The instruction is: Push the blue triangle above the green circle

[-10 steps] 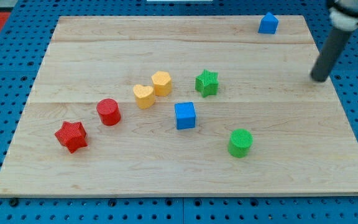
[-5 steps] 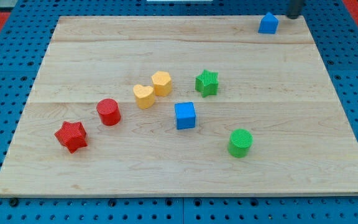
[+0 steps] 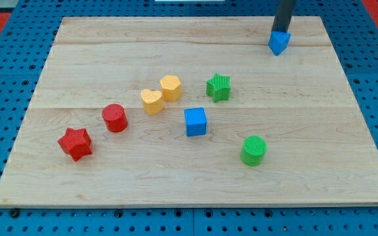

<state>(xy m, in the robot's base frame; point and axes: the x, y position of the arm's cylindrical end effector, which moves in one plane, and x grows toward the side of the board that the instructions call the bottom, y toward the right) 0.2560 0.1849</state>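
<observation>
The blue triangle (image 3: 279, 42) lies near the top right of the wooden board (image 3: 320, 131). My tip (image 3: 281, 31) is right at its top edge and seems to touch it. The green circle (image 3: 254, 150) stands far below, in the lower right part of the board, slightly to the left of the triangle.
A green star (image 3: 218, 86) and a blue cube (image 3: 195, 122) sit near the middle. Two yellow blocks, a hexagon (image 3: 170, 87) and a heart (image 3: 151, 101), lie left of them. A red cylinder (image 3: 115, 118) and a red star (image 3: 75, 143) are at the left.
My tip went from the right edge up past the top right corner, then came down behind the blue triangle. The triangle has shifted a little down and turned.
</observation>
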